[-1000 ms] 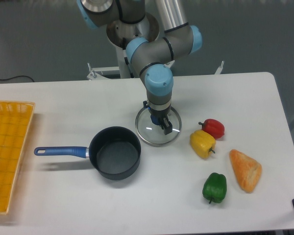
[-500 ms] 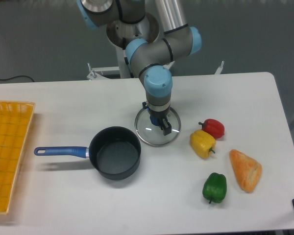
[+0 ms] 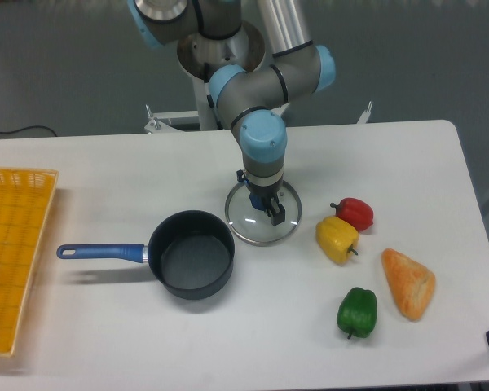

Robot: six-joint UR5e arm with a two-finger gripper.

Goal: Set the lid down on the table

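One arm is reaching down from the top centre of the frame, its gripper (image 3: 265,205) sitting over the middle of the lid (image 3: 262,220). The dark fingers (image 3: 275,212) are standing close on either side of the blue centre knob, which is only partly showing between them; whether they are actually pinching it or merely flanking it cannot be told from this angle.

Lid: round clear glass with a thin metal rim, lying near the centre of the frame on the table (image 3: 130,175), just to the right of and slightly above the saucepan (image 3: 191,254). Its rim is appearing very close to the saucepan's edge; contact between them cannot be judged. Whether the lid is resting flat on the surface or hanging just clear of it is also uncertain.

Saucepan: dark, open, sitting left of centre, its blue handle pointing toward the left edge.

Four items are grouping at the right of the frame: a red pepper (image 3: 354,213) touching or nearly touching a yellow pepper (image 3: 337,238) below it, a green pepper (image 3: 357,311) lower down, and a bread piece (image 3: 407,282) to the right of the green one.

Yellow woven tray (image 3: 12,252) is occupying the left edge, partly cut off.
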